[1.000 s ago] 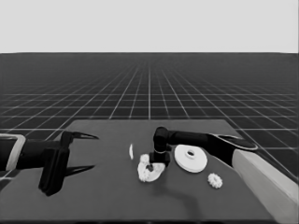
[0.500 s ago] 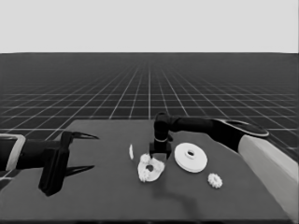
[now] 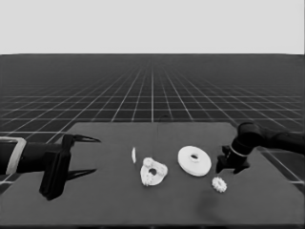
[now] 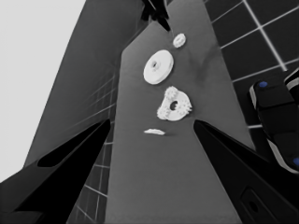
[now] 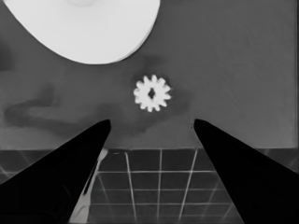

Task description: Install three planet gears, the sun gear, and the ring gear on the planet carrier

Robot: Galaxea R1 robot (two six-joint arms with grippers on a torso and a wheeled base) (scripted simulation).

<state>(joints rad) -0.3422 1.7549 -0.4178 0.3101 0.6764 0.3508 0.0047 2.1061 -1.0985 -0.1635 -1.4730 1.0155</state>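
Note:
The smaller round part lies mid-table with three small gears on it, seen also in the left wrist view as the smaller round part. Right of it lies the larger round part, with its raised hub. One loose gear lies nearer the front right. My right gripper hangs open just behind and above that gear, right of the larger round part. In the right wrist view the gear sits ahead of the spread fingers of the right gripper, nothing between them. My left gripper waits open over the table's left end.
A thin white piece stands left of the smaller round part. The table's right edge runs close behind the right gripper. Dark machinery with blue lights shows past the table's edge in the left wrist view.
My right gripper has risen from the smaller round part and swung right, past the larger round part, to above the loose gear. The left arm has not moved.

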